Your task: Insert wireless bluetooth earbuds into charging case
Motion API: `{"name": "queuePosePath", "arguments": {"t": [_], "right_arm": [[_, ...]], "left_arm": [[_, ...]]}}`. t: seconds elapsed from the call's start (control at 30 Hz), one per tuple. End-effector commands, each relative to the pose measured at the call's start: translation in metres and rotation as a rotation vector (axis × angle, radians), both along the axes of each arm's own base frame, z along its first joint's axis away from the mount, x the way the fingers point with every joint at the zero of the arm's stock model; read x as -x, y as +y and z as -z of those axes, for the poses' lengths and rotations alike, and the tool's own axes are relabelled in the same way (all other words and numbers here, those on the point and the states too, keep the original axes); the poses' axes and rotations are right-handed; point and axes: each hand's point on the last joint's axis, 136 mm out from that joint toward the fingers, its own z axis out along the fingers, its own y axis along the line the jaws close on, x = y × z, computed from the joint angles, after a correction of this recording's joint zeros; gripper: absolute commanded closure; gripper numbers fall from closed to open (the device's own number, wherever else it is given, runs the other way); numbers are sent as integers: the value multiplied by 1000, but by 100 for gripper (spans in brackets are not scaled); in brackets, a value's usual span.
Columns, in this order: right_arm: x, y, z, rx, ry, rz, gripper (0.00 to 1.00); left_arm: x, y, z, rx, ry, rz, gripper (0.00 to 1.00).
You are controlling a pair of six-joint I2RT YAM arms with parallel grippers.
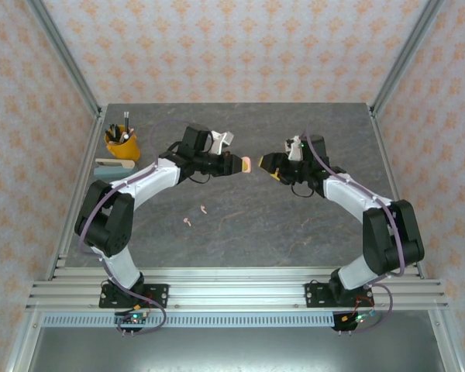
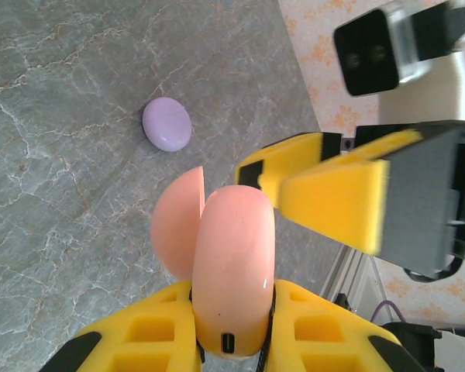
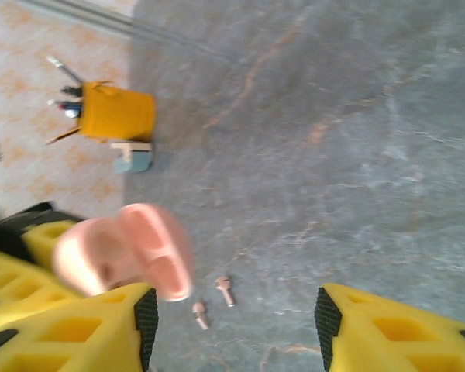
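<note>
My left gripper (image 1: 240, 164) (image 2: 234, 301) is shut on a pale pink charging case (image 2: 234, 260), held above the table with its lid (image 2: 177, 231) swung open. The same case (image 3: 124, 248) looks blurred in the right wrist view, its inside facing that camera. My right gripper (image 1: 266, 164) (image 3: 234, 322) is open, nothing between its fingers (image 2: 325, 190), right beside the case. Two pale pink earbuds (image 1: 204, 208) (image 1: 187, 222) lie on the grey table below. In the right wrist view they are small stemmed earbuds (image 3: 225, 290) (image 3: 199, 314).
A closed lilac case (image 2: 167, 124) rests on the table beyond the pink one. A yellow cup of pens (image 1: 122, 143) (image 3: 116, 111) stands at the back left, with a small teal block (image 1: 112, 163) (image 3: 133, 155) next to it. Metal frame posts (image 1: 66, 58) border the table.
</note>
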Motion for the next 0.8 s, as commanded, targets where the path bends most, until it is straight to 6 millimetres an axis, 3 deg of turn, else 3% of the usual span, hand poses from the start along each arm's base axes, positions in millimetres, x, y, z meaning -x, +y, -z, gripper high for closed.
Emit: {"name": "queuePosePath", "arguments": {"t": [0.0,0.4,0.77], "right_arm": [[5,11,-25,-79,-58,-75,47],[8,28,-24,-85,-53,-114,55],[-9,31,-12,-73,-37,-75,60]], "left_arm": [[-1,-5,-30,63,-69,25,88],[-2,-9,-43,104,-69,17,89],[4,-11,-49,112,-76,32,88]]}}
